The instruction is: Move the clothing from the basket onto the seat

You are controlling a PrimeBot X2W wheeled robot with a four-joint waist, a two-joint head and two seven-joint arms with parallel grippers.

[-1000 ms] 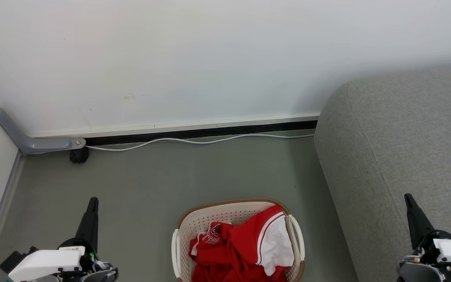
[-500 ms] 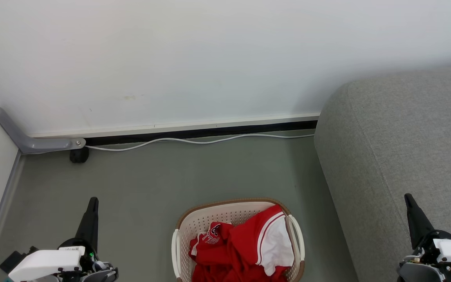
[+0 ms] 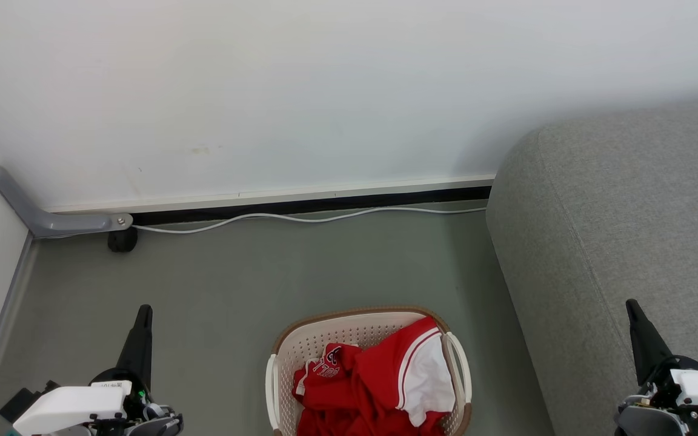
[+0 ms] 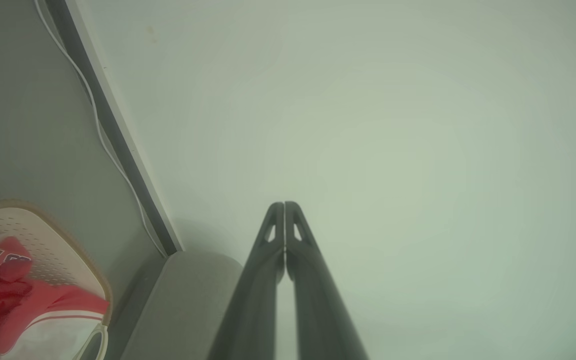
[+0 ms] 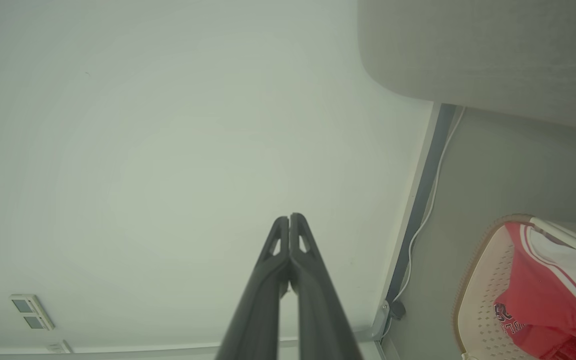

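Spotted zero change over the last second, tbh. Found the red-and-white sports clothing [image 3: 373, 387] heaped in the cream perforated plastic basket [image 3: 319, 344], bottom centre. Kept left gripper [image 3: 143, 311] and right gripper [image 3: 631, 305] closed, empty, lower corners. Put nothing on the big grey fabric seat [image 3: 621, 224] at right, so basically not started.

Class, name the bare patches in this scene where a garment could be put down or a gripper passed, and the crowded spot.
The seat top is bare, bordered by the wall and its rounded left edge. Bare floor lies between the white cable, the basket and the seat. Crowded: the basket, heaped with the clothing.
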